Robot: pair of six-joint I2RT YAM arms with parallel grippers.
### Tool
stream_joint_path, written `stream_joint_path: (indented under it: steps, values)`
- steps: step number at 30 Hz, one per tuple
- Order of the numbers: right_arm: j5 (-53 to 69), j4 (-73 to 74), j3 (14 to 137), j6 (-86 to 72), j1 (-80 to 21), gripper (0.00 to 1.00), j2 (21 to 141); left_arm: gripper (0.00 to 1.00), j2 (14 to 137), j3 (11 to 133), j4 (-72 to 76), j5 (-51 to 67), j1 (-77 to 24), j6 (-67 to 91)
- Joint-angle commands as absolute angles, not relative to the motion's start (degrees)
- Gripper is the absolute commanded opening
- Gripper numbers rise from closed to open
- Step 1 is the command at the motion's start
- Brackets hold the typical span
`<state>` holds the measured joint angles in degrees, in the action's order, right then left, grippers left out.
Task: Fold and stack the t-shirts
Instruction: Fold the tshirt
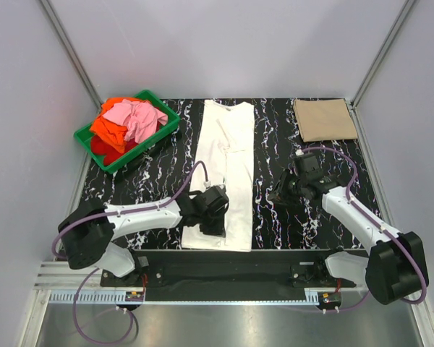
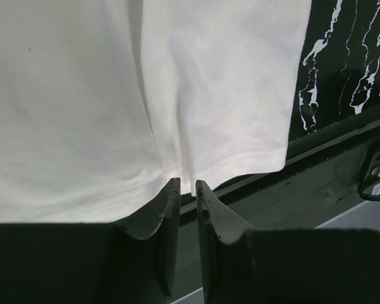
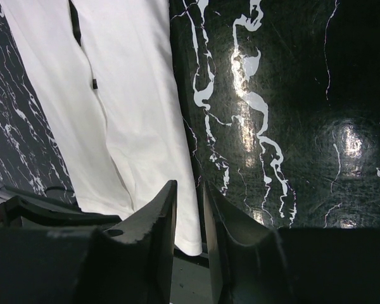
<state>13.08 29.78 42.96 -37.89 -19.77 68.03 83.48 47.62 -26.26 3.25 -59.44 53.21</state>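
The white t-shirt (image 1: 220, 173) lies long and flat in the middle of the black table (image 1: 275, 137). The left gripper (image 2: 187, 188) is at its near hem, fingers almost together, and I cannot tell if it pinches the cloth. The right gripper (image 3: 189, 190) is just beside the shirt, a little apart, holding nothing.

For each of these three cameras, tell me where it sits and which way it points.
Top external: above and behind the bases, looking down on the table, white t-shirt, tan t-shirt and green crate; left arm and right arm show.
Left wrist: on the left arm, looking along its jaws at the white t-shirt's hem.
Right wrist: on the right arm, looking past its jaws at bare table and the white t-shirt's edge.
All three see the white t-shirt.
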Motion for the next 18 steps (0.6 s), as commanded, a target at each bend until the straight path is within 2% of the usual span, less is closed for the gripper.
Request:
stream_joint_path:
  steps: [1, 18]
  values:
    - [12.9, 28.7, 42.8, -37.7, -20.2, 0.31, 66.4, 0.20, 84.5, 48.1, -24.9, 2.3, -59.8, 53.9]
    - [12.6, 28.7, 42.9, -37.8, -20.3, 0.31, 64.7, 0.24, 90.3, 48.8, -24.3, 2.9, -60.5, 53.3]
